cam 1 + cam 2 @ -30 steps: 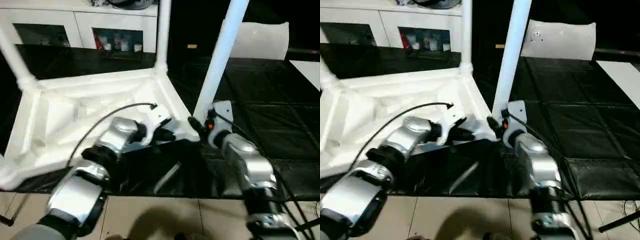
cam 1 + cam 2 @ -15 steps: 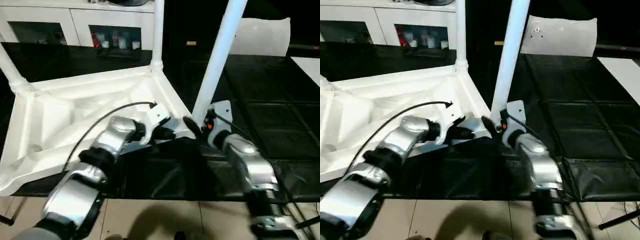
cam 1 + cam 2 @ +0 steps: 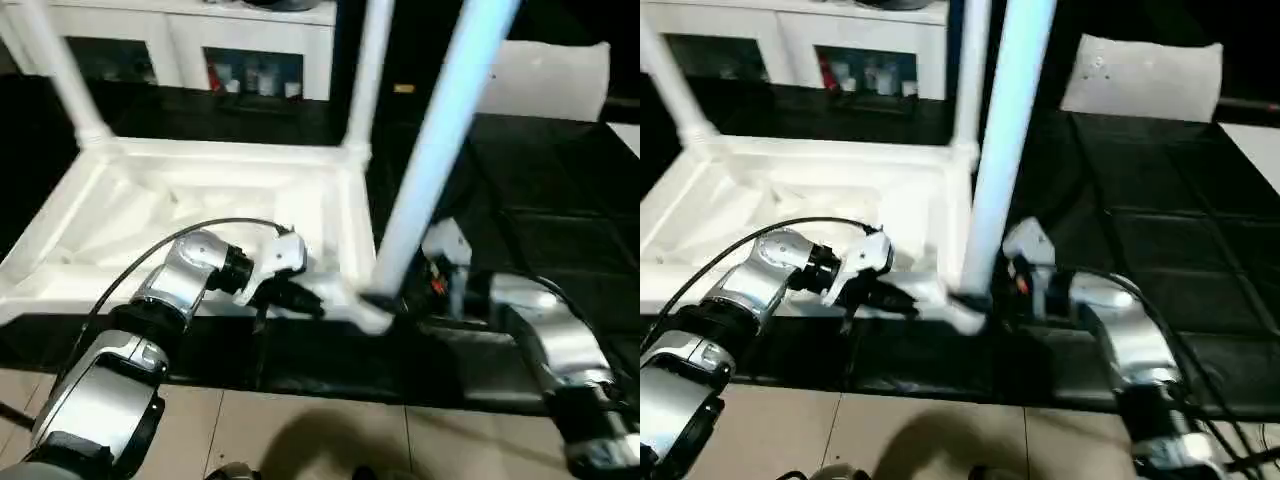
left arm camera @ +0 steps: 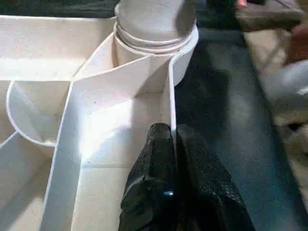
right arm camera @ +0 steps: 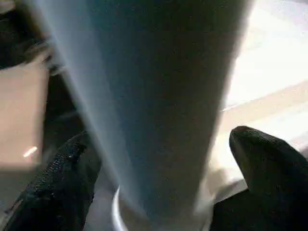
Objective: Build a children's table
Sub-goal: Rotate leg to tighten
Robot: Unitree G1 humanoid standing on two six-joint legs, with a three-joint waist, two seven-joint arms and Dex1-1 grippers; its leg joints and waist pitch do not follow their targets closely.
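3 legs stood upright in the overturned tabletop (image 3: 200, 200) at frame centre. The right claw (image 5: 159, 168) gaped wide around the nearest leg (image 3: 440, 150), its long axis vertical. The left claw (image 4: 172, 144) pinched the tabletop's rim beside that corner socket.

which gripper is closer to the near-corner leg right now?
Right. The right gripper stands open astride the near-corner leg at its base, fingers clear of it. The left gripper is shut on the tabletop rim, along the edge from that corner socket.
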